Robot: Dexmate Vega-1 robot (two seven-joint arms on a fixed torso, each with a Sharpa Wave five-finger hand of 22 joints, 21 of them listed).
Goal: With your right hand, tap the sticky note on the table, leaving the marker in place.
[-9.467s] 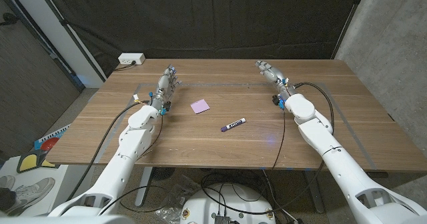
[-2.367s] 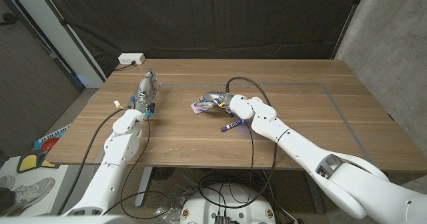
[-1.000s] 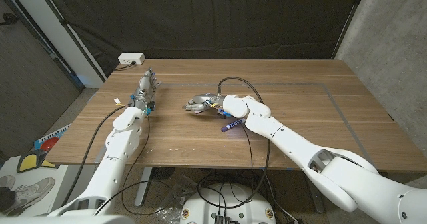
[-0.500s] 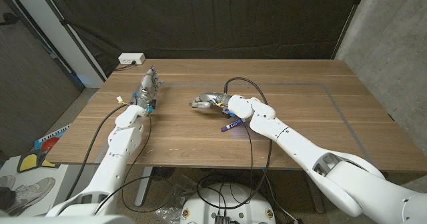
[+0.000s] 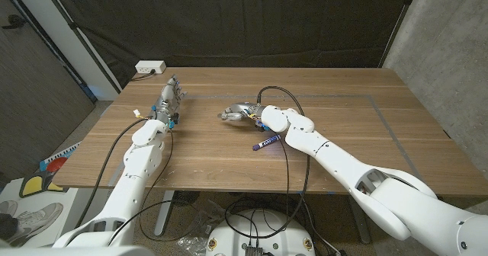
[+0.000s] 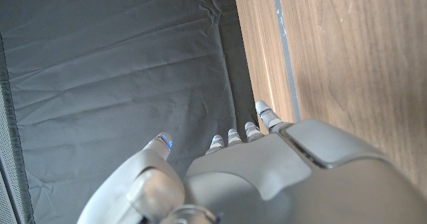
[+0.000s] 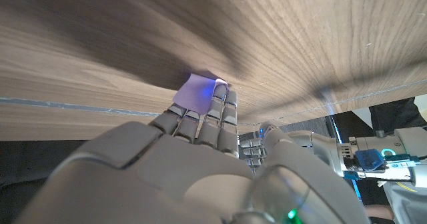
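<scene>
Wooden table; on it: marker; sticky note.

Robot hand over note, seemingly.

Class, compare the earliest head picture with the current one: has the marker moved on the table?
No. The marker lies at the same spot on the table, though the right hand has reached past it to the sticky note.

Purple sticky note, purple marker, brown wood-grain table.
</scene>
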